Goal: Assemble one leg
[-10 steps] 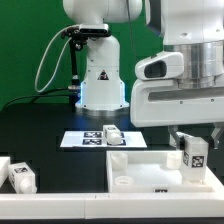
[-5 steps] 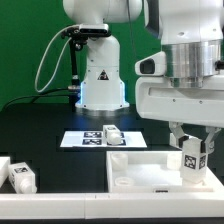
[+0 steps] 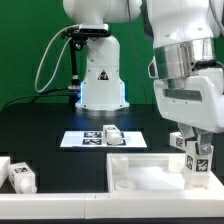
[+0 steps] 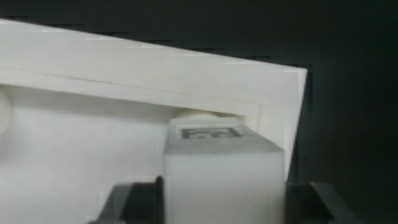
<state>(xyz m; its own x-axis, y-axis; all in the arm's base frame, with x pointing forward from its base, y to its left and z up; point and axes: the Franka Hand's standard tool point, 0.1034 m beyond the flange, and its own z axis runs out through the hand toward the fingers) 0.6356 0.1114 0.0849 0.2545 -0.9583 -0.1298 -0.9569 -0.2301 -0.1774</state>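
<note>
- Compared with a second ago, the arm's big wrist housing has rotated and tipped in the upper right of the exterior view, and the hand (image 3: 198,160) with the leg (image 3: 197,163) has turned while staying in about the same spot.
- So the leg is clamped in the hand at the lower right of the exterior frame, standing upright, tags facing the camera, right over the near-right corner of the white panel (image 3: 135,165).
- Wrist view backs that up: the leg (image 4: 222,170) sits between the two dark fingers, pinched from both sides, with the panel's (image 4: 160,75) raised rim corner just behind it.
- The leg's bottom end looks to be down in its socket, not hanging above the panel.
- My read: this is the screwing step, turning the leg in its corner socket.
- Next move is probably to open the fingers, let go of the leg and turn back for another grip.
- Other stuff on the table (image 3: 50,125): another leg on the marker board (image 3: 95,139) mid-frame, and one more tagged leg (image 3: 20,176) at the lower left next to a white bar.
</note>
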